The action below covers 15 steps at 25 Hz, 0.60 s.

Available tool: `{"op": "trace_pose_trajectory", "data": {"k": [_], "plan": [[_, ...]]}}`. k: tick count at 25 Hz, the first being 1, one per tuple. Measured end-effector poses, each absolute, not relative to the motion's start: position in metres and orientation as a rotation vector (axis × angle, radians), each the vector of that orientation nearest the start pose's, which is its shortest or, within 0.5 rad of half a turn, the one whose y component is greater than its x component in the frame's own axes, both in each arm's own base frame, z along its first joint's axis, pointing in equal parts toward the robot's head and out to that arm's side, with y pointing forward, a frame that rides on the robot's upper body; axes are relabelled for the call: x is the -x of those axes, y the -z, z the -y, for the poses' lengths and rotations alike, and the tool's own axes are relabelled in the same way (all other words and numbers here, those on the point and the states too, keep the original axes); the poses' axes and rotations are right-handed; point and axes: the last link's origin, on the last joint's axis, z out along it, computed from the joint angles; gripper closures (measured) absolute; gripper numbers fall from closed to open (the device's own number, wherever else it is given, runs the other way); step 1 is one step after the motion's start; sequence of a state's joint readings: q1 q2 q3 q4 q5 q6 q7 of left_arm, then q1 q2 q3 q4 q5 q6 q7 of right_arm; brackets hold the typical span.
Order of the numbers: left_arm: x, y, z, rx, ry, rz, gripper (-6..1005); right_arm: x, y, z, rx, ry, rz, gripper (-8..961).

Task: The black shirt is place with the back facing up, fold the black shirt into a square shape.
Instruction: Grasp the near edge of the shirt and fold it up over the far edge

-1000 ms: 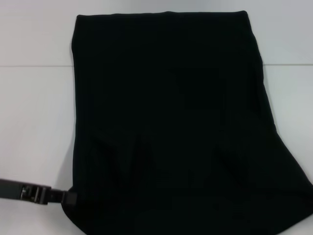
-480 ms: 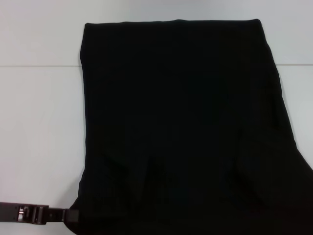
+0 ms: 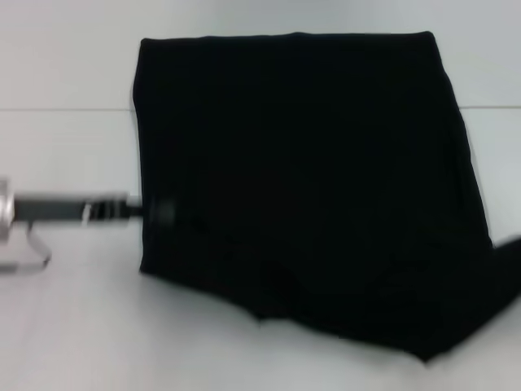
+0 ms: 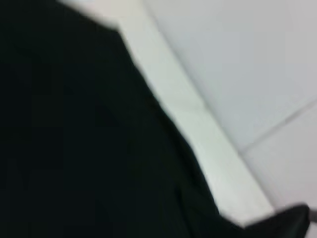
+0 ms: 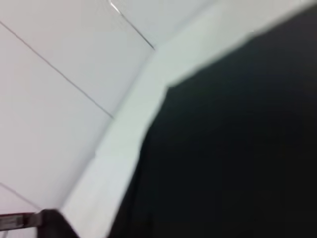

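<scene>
The black shirt lay spread on the white desk, covering most of the middle and right, its far edge straight and its near edge lifted into an uneven, slanting fold line. The left end effector reached in from the left and met the shirt's left edge about halfway between near and far. Its fingers were clamped on cloth, though black metal and black fabric merged there. The right end effector was out of the head view, off to the right; its fingers were clamped on cloth too.

Judged from the raised near hem, the step in hand appeared to be folding the near part of the shirt toward the far edge. The next move would call for both sides travelling evenly, then laying the hem flat and square against the far edge.

No containers were in view.
</scene>
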<state>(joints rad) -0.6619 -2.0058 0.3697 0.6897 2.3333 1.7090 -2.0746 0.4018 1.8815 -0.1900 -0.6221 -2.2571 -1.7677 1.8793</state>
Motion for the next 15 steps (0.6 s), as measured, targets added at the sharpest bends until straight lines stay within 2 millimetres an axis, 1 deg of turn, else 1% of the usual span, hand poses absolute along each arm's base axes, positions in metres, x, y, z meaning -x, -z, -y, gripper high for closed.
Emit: {"op": "trace_pose_trajectory", "data": {"k": [2,4,5,7,8,9,11,15], "plan": [[0.254,-0.05,-0.37,2.496,0.728,1.483,950,-0.346,-0.114,-0.295,2.229,-0.874,-1.441,881],[0.241,-0.05,-0.397,2.446,0.764,1.404,950,-0.335,-0.116,-0.314,2.214,-0.908,-1.393,881],[0.235,-0.049,-0.41,2.415,0.766,1.364,950,-0.33,-0.116,-0.325,2.199,-0.914,-1.373,881],[0.228,-0.048,-0.427,2.36,0.757,1.31,951,-0.322,-0.116,-0.344,2.172,-0.913,-1.341,881],[0.226,-0.047,-0.435,2.329,0.748,1.288,951,-0.314,-0.113,-0.365,2.138,-0.901,-1.316,881],[0.223,-0.046,-0.444,2.29,0.736,1.262,951,-0.314,-0.113,-0.365,2.138,-0.901,-1.316,881],[0.222,-0.043,-0.456,2.227,0.71,1.22,951,-0.308,-0.11,-0.385,2.096,-0.882,-1.304,881],[0.221,-0.034,-0.471,2.141,0.667,1.134,951,-0.298,-0.099,-0.422,2.014,-0.803,-1.29,880]]}}
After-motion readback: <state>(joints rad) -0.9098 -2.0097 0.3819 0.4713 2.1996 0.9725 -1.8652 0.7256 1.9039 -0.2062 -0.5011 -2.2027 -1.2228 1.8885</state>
